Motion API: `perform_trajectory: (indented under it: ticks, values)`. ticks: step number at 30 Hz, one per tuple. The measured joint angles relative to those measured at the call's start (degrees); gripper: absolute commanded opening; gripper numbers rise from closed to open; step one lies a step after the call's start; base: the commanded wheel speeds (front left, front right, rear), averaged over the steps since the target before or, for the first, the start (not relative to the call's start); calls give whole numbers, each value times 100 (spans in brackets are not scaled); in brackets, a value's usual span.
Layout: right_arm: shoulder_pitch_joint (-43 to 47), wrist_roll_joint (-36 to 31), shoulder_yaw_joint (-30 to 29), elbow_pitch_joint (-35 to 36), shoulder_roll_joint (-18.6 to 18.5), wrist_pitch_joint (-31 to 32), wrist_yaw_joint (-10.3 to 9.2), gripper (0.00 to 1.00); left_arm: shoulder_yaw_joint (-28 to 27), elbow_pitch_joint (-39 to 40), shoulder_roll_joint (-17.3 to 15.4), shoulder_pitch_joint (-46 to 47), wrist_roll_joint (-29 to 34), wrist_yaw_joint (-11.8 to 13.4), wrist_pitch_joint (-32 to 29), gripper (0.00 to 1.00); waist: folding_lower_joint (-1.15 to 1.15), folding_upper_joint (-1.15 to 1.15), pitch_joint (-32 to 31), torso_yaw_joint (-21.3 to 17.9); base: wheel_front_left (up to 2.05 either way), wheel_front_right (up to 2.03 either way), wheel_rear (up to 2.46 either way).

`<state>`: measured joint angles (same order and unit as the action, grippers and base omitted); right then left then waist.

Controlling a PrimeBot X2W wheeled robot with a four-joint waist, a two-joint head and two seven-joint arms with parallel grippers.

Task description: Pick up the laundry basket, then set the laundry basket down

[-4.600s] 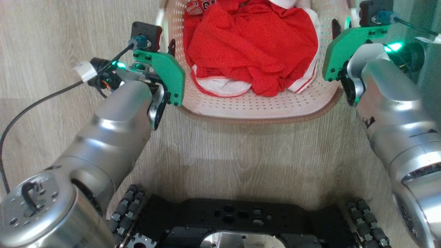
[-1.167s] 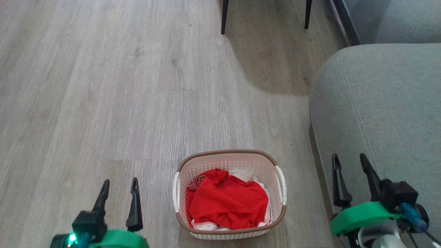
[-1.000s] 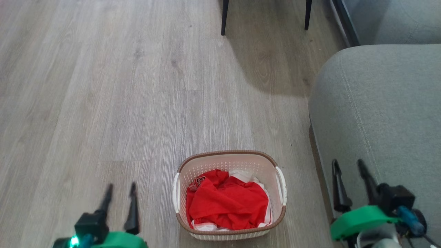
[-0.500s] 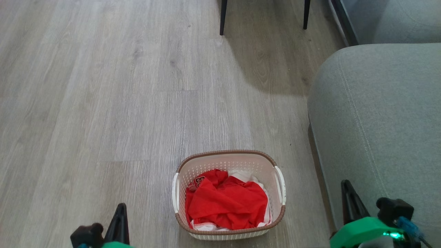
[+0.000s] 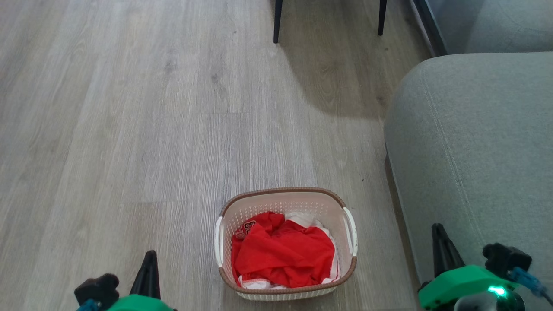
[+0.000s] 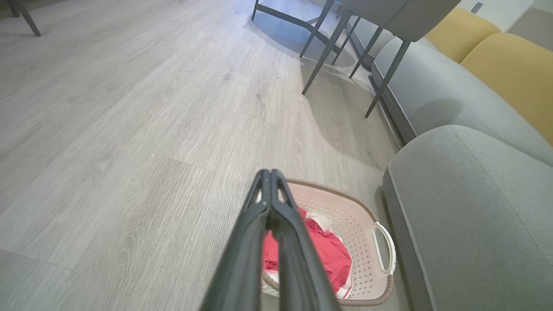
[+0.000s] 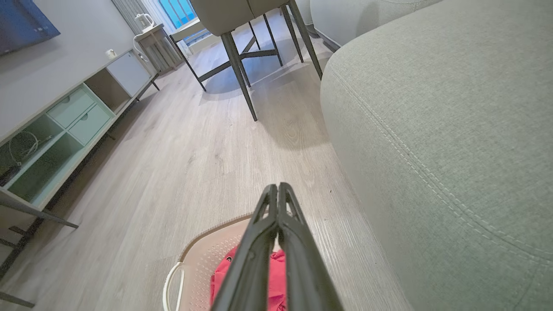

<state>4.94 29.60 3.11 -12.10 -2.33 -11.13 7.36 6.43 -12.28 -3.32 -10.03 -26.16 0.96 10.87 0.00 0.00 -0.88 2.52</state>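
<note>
The left hand (image 6: pixel 268 175), long dark fingers pressed together, hangs left of the laundry basket (image 5: pixel 283 189). The right hand (image 7: pixel 277 188), equally pinched together, hangs right of it. The laundry basket, cream and perforated with a brown woven-look rim, stands on the pale wood-grain floor (image 5: pixel 129 129), and a crumpled red jersey (image 5: pixel 283 255) hides its bottom. A grey fabric sofa (image 5: pixel 471 142) sits just right of it, with black chair legs (image 5: pixel 277 19) beyond.

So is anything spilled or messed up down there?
Nothing stands out. The laundry basket sits upright on the floor beside the grey sofa, and the red clothes are crumpled but all inside it.
</note>
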Motion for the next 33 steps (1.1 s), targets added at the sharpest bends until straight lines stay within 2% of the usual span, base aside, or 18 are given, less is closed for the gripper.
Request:
perform_trajectory:
  ticks: [33]
  values:
    - [-246,2116,-250,-100,-29,503,-1,0,-296,-121,-8,415,-2218,-272,-482,0,0,0,35,-83,0,0,0]
